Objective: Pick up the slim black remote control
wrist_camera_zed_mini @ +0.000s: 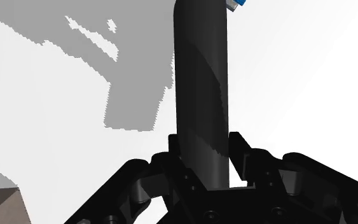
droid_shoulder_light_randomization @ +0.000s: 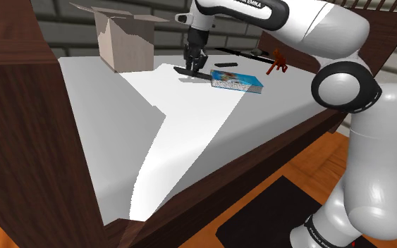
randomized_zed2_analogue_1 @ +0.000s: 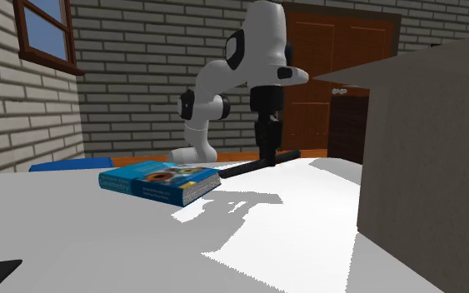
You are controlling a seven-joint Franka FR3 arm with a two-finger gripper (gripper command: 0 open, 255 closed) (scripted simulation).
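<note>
The jaws are clamped on the slim black remote control [wrist_camera_zed_mini: 199, 95], one finger pressed to each long side, as the wrist view shows with the gripper [wrist_camera_zed_mini: 204, 153] straddling the bar. The remote sits on the white top of the bed [droid_shoulder_light_randomization: 190, 141], towards its far edge in the shoulder view, between the open cardboard box [droid_shoulder_light_randomization: 126, 42] at the far corner and the blue book [droid_shoulder_light_randomization: 237, 82] lying just beside it. Whether the remote has left the surface cannot be told; in the second exterior view it looks slightly tilted under the gripper [randomized_zed2_analogue_1: 268, 154]. The main risk I see is rotation: the remote is long and smooth, and much of it runs out beyond the fingers, so a grip off its middle could let it swing down or slide out during the lift. Its far end lies close to the book's corner [wrist_camera_zed_mini: 234, 5], so a sideways drift while low could catch the book and twist the remote loose. A straight, slow rise seems safest.
</note>
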